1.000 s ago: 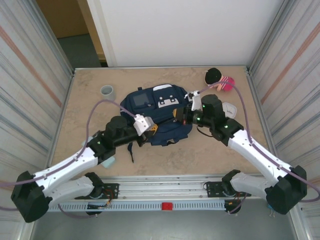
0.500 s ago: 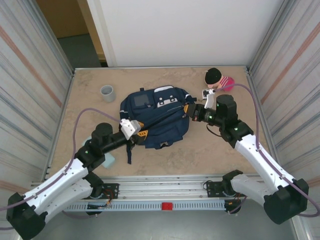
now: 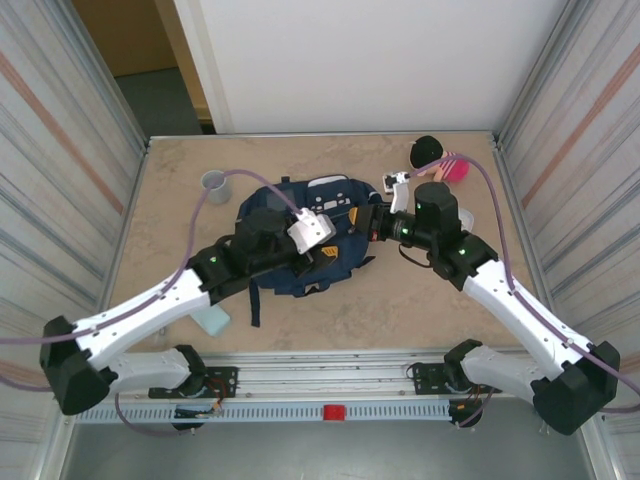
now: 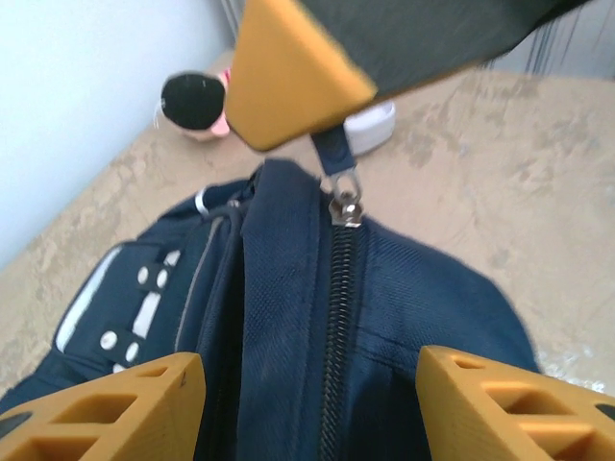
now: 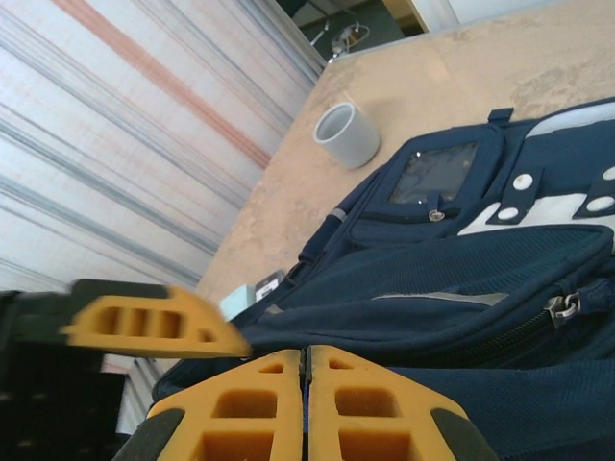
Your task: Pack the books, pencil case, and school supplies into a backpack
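The navy backpack lies flat mid-table, its grey patch and white tabs facing up. My left gripper hovers open just above its main zipper, one finger on each side. From the right side my right gripper is shut on the zipper pull, a thin dark tab pinched between its fingers. The pale teal pencil case lies near the front edge, under the left arm, and shows again beyond the backpack. The books are out of view.
A grey cup stands at the back left of the backpack. A black and pink soft toy sits in the back right corner, with a white object behind my right arm. Corrugated walls close both sides.
My left gripper has opened and moved slightly up and toward the back over the backpack's zipper near the right gripper. The right gripper stays shut and has risen slightly.
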### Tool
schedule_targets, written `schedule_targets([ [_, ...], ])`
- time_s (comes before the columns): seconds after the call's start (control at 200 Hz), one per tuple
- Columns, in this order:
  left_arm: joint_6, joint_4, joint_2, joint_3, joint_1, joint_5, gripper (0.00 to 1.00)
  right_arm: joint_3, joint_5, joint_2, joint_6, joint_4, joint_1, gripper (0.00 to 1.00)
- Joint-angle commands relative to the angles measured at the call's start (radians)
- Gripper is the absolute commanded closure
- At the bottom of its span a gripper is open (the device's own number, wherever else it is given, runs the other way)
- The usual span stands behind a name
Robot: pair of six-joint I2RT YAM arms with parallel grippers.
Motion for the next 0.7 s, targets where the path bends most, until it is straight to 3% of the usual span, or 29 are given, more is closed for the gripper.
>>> schedule_targets([
  [0.0, 0.037, 0.046, 0.055, 0.038, -0.002, -0.042, 0.43, 0.064, 0.001, -0.019, -0.022, 0.081, 0.017, 1.00],
  [0.12, 0.058, 0.032, 0.103, 0.056, 0.003, -0.014, 0.61, 0.056, 0.007, -0.027, -0.027, 0.076, 0.012, 1.00],
  [0.175, 0.063, 0.038, 0.097, 0.044, 0.003, -0.007, 0.88, 0.043, 0.021, -0.036, -0.023, 0.070, -0.004, 1.00],
  [0.23, 0.056, 0.051, 0.074, 0.021, 0.010, 0.001, 1.00, 0.015, 0.034, -0.042, -0.006, 0.069, -0.039, 1.00],
  [0.471, 0.032, 0.112, -0.122, -0.088, 0.089, 0.160, 1.00, -0.140, 0.028, -0.021, 0.140, 0.156, -0.283, 1.00],
  [0.691, 0.025, 0.147, -0.238, -0.093, 0.116, 0.217, 1.00, -0.209, 0.083, 0.144, 0.222, 0.324, -0.417, 1.00],
])
